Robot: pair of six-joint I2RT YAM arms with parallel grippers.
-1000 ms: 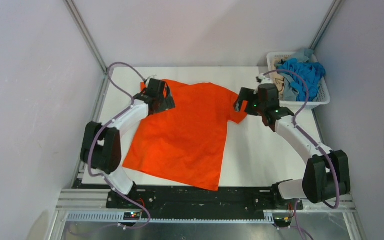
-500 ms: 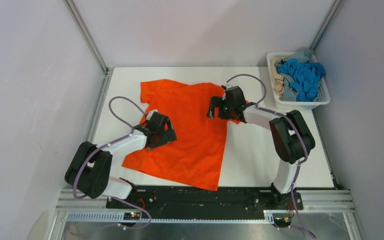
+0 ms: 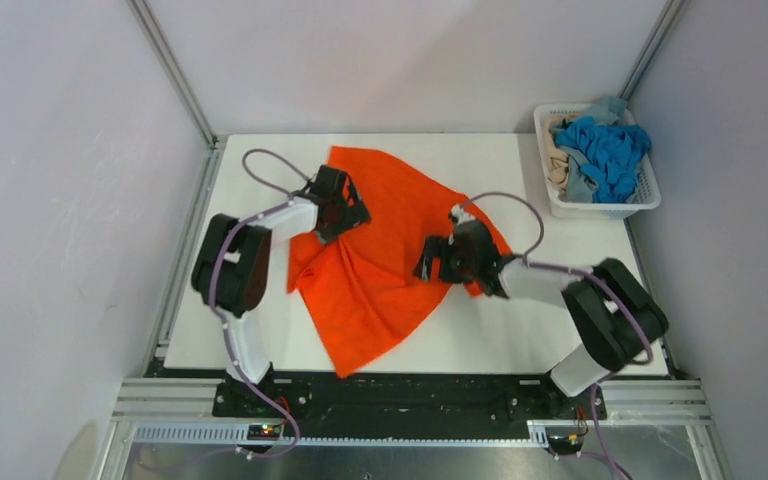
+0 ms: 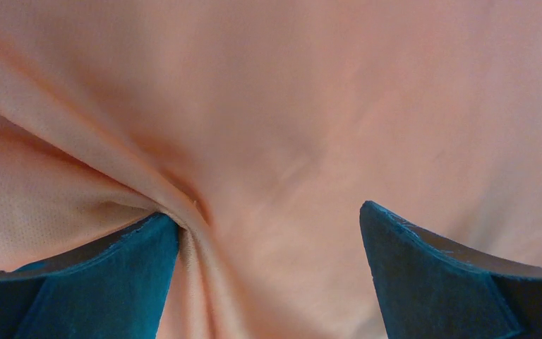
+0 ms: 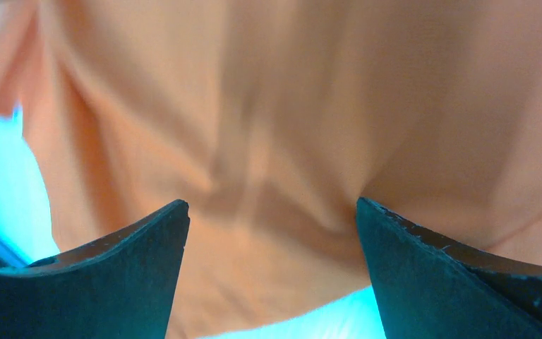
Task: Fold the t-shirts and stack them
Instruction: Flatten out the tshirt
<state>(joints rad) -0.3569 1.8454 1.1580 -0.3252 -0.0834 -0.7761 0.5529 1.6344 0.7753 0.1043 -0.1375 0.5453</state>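
The bright orange cloth t-shirt [image 3: 380,262] lies rumpled across the white table [image 3: 530,335], the left gripper [image 3: 348,214] and right gripper [image 3: 430,262] both spread wide on it, pinching nothing, seemingly to drag it flat for folding.

Table [image 3: 520,340] bare beside orange t-shirt [image 3: 380,260]; basket [image 3: 606,210] blocks far-right corner.

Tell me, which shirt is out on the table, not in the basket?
The orange t-shirt: it lies rumpled on the table. The blue, grey-blue and beige shirts are heaped in the white basket.
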